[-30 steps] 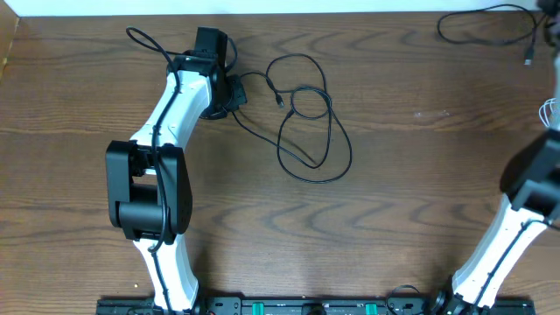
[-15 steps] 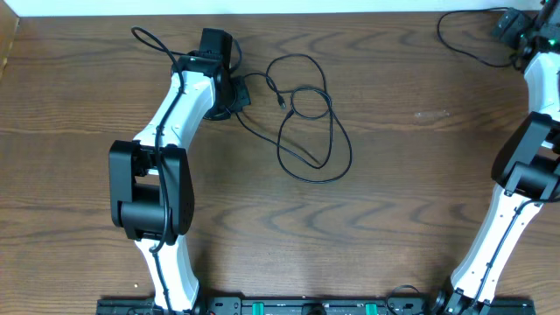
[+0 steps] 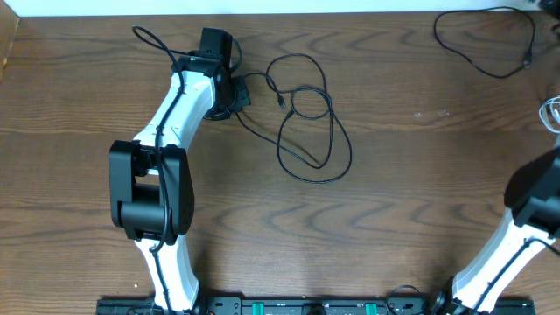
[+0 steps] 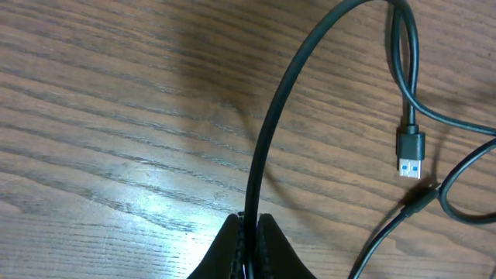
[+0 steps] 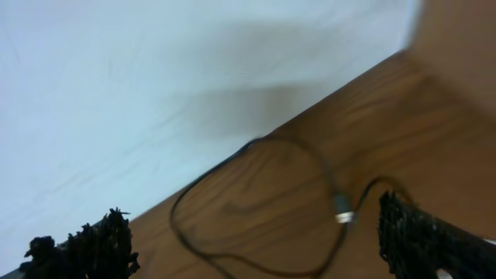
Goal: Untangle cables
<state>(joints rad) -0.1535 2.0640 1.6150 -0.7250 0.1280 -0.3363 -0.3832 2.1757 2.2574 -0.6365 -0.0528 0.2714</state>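
Left gripper (image 4: pixel 248 236), just left of the looped black cable (image 3: pixel 308 117), clenches one strand. Right gripper (image 5: pixel 252 225) gapes wide, empty, over a second black cable (image 5: pixel 338 205) far right of the loops, blurred; white cable (image 3: pixel 551 109) cut off by the frame.

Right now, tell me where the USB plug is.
Left wrist view, right side: the USB plug lies on the table, right of the cable pinched in the left fingers.

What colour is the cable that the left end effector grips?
Black. The cable, pinched in the left end effector, shows best in the left wrist view.
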